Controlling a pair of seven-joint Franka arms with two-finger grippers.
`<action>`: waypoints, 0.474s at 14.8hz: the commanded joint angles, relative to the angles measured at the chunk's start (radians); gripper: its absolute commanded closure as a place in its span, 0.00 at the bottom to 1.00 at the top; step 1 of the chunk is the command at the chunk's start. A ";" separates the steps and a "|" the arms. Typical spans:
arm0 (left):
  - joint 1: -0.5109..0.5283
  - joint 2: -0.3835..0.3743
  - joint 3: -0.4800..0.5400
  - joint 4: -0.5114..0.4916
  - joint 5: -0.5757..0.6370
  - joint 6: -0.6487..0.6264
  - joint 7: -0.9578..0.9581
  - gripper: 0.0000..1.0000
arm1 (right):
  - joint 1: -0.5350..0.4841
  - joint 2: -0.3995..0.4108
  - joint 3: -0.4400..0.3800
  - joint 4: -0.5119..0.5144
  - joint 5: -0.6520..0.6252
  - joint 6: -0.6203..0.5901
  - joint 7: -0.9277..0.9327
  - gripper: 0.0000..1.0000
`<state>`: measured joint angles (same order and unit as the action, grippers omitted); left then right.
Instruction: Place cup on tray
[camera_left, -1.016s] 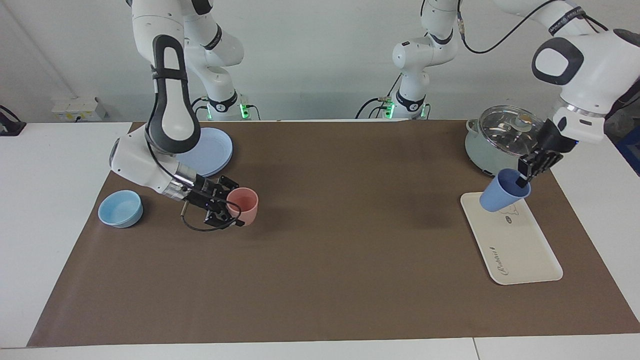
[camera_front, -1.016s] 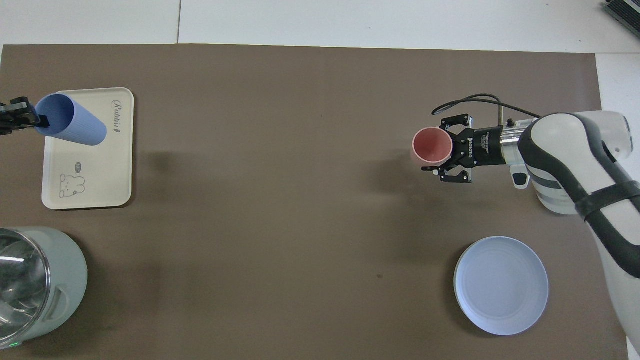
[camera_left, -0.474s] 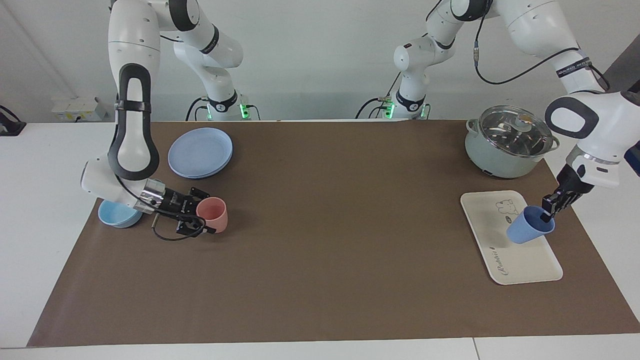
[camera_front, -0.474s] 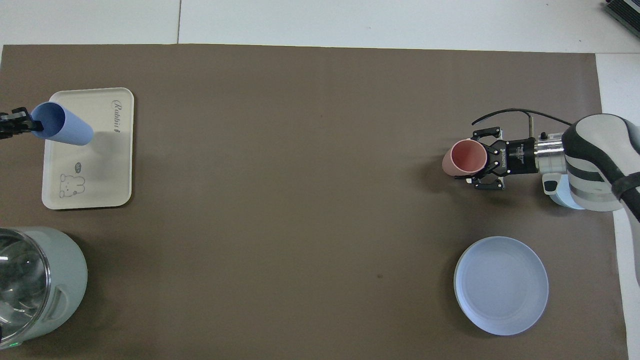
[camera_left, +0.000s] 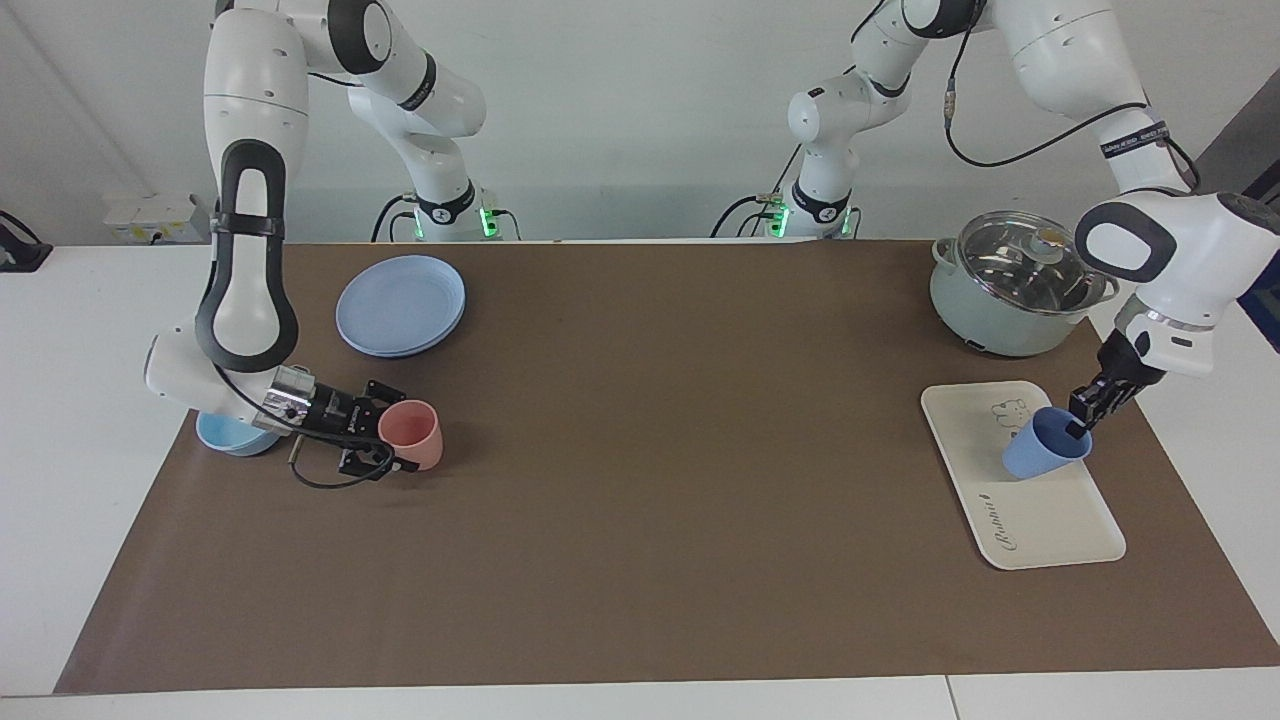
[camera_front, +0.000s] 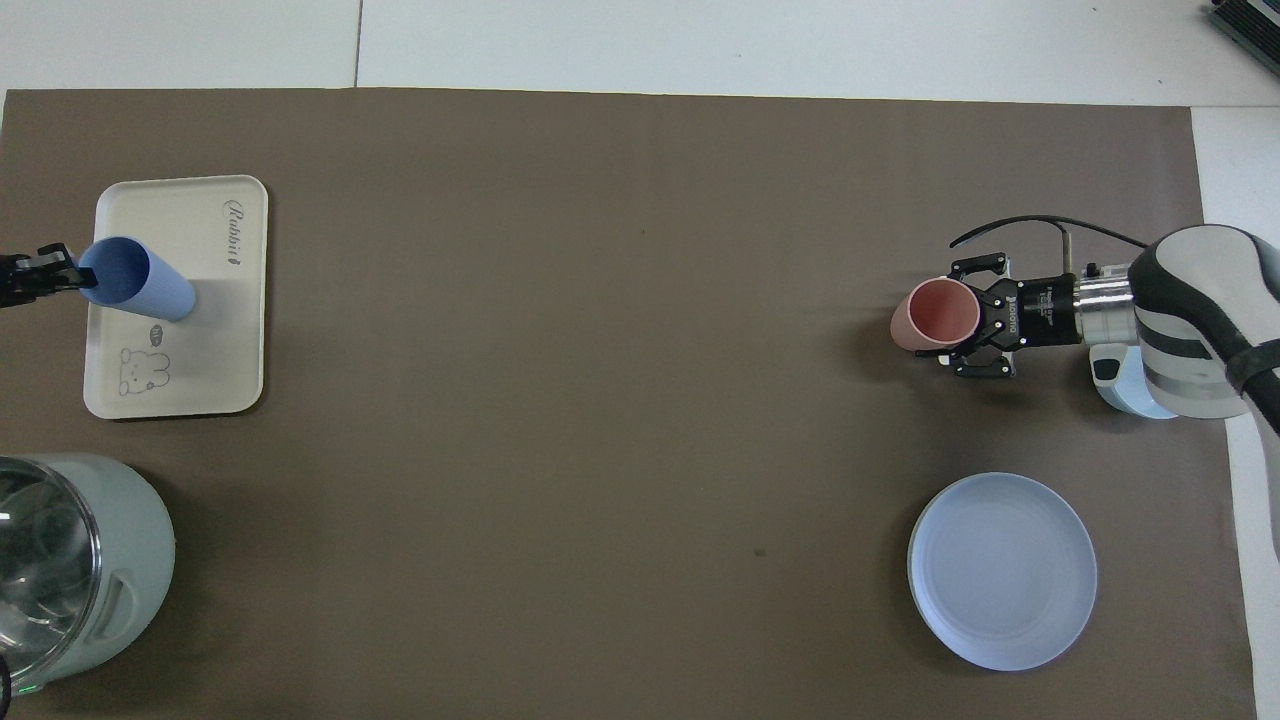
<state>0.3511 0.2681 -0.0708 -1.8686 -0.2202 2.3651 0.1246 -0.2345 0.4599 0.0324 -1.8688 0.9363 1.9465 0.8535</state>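
Facing view only: cup (camera_left: 1040, 456) tilted on tray (camera_left: 1050, 520), bowl (camera_left: 225, 437) half-hidden.

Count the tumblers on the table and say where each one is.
2. The periwinkle-blue cup is tilted over the tray, its rim pinched by the left gripper. The salmon-pink tumbler is at the right arm's end, gripped by the right gripper. None seems hidden.

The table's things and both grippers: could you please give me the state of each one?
Cup: tilted, base on the tray, rim pinched.
Tray: flat, bearing the cup.
Left gripper: shut on the cup's rim.
Pink cup: upright, sides gripped.
Right gripper: wide around the pink cup's sides.
Pot: lid on.
Plate: empty.
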 joint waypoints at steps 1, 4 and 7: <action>0.003 -0.046 -0.009 -0.055 -0.027 0.040 0.030 0.00 | -0.020 0.002 0.009 -0.022 -0.025 0.024 -0.019 0.75; -0.032 -0.084 -0.011 -0.024 -0.001 -0.009 0.029 0.00 | -0.019 -0.010 0.007 -0.049 -0.030 0.104 -0.022 0.04; -0.056 -0.133 -0.021 0.054 0.163 -0.194 0.027 0.00 | -0.019 -0.021 -0.008 -0.047 -0.036 0.104 -0.022 0.01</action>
<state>0.3183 0.1870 -0.0942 -1.8516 -0.1410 2.2928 0.1444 -0.2420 0.4629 0.0253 -1.8994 0.9238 2.0385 0.8530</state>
